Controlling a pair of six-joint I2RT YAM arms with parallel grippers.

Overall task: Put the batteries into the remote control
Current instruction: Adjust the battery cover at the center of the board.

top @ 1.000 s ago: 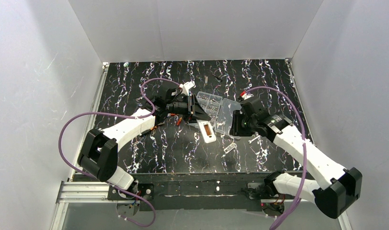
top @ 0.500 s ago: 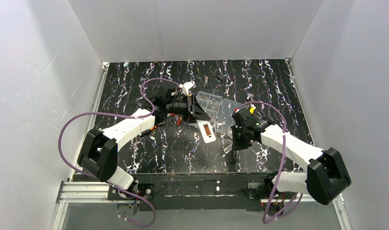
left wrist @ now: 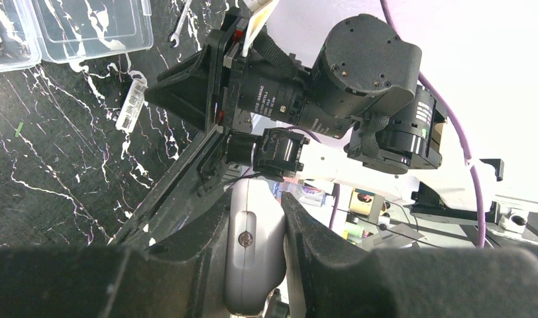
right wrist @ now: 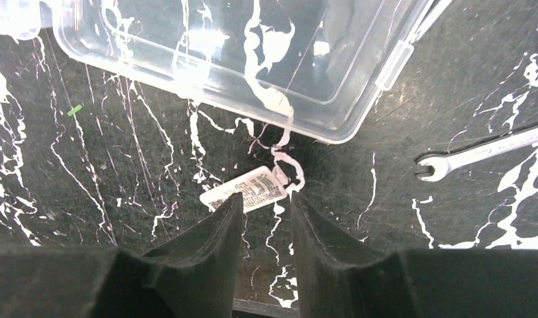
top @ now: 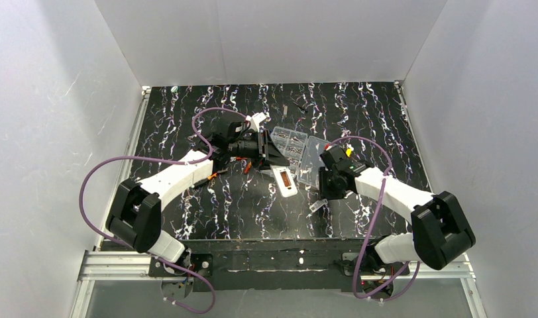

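Surface: black, white-veined table (top: 240,212) between white walls.
Remote control (top: 287,180): mid-table, brownish recess up, far end hidden under the left arm's black wrist.
Left gripper (left wrist: 255,199): clamped on that far end; wrist view shows only a pale slab with one screw.
Right gripper (right wrist: 263,202): narrow gap, nothing held, tips over a small labelled piece (right wrist: 245,191), print unreadable.
Clear box (right wrist: 220,53): just beyond, cut off by the frame.

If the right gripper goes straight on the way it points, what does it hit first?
Probably the small white printed label lying just ahead of the right gripper, though depth is unclear.
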